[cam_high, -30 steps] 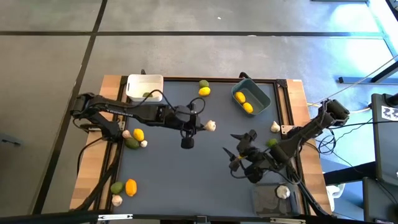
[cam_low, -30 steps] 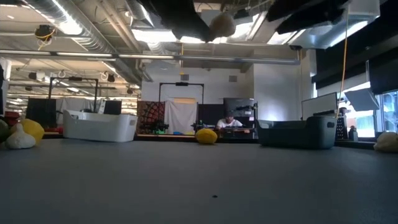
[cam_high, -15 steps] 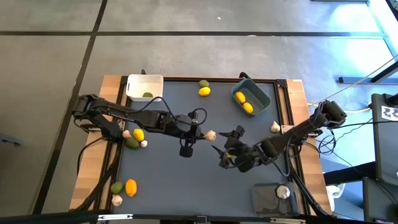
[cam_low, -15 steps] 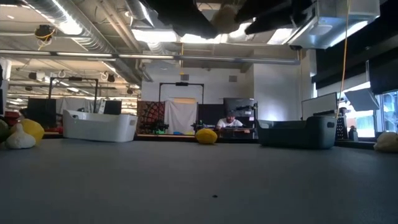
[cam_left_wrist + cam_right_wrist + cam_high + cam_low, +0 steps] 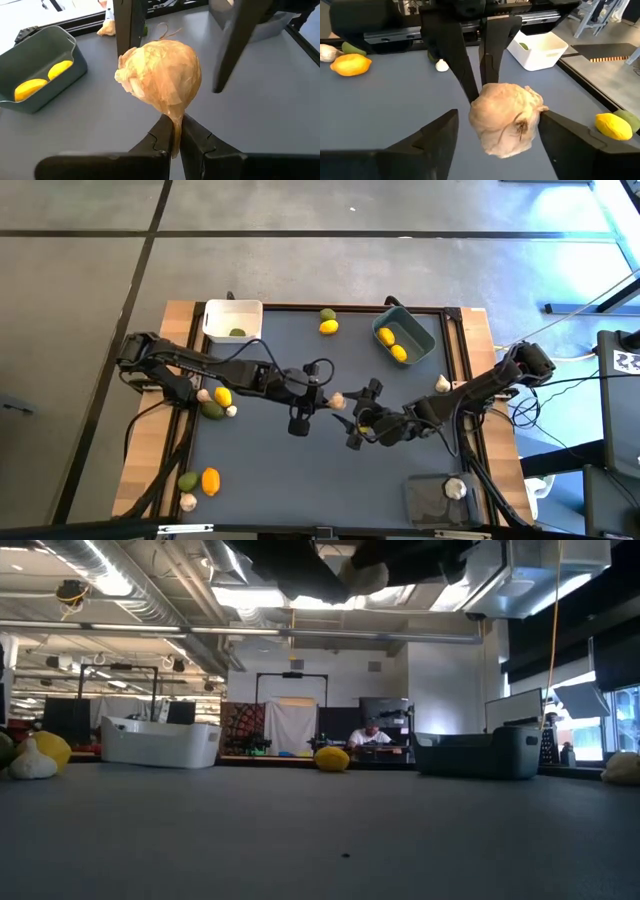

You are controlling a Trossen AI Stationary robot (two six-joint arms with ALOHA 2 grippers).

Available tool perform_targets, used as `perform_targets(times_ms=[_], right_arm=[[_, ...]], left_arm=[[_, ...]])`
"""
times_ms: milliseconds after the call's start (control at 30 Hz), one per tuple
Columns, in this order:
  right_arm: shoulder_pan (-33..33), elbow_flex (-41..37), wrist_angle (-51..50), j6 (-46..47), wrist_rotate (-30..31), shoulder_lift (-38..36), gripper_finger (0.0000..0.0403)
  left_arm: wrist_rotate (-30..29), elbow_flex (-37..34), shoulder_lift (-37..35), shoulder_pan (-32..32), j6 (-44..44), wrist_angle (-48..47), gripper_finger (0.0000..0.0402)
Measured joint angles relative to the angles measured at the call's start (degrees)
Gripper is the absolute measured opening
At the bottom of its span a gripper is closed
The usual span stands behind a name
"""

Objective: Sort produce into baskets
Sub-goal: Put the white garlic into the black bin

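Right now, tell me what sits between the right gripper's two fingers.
A garlic bulb, pinched by its stem in the left gripper; the right gripper straddles it with open fingers, shown in the right wrist view.

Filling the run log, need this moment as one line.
phase: handover mid-air | left pincer: shut on garlic bulb stem | right pincer: open, flanking bulb, not gripping | clear basket: one garlic

Dark grey table with wooden edges — three baskets: white far left, blue-grey far right, clear near right — loose produce scattered, mostly left.

Bare mat below both arms
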Motion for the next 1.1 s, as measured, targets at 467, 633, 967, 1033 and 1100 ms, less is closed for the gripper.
perform_targets(times_ms=[467,633,967,1033,1100], right_arm=[[-0.7,0.0,0.4,-1.3,0.3,0.0,0.0141],[-0.6,0.0,0.4,-1.3,0.3,0.0,0.0144],[-0.6,0.0,0.2,-1.5,0.2,0.0,0.0144],[-0.6,0.0,0.2,-1.5,-0.1,0.0,0.0144],[-0.6,0.0,0.1,-1.5,-0.1,0.0,0.0144]], left_arm=[[-0.2,0.0,0.0,-0.1,0.2,-0.1,0.0018],[-0.2,0.0,0.0,-0.1,-1.0,-0.1,0.0018],[-0.2,0.0,0.0,-0.2,-3.3,0.1,0.0059],[-0.2,0.0,0.0,-0.3,-3.3,0.4,0.0087],[-0.2,0.0,-0.1,-0.5,-3.0,0.2,0.0115]])
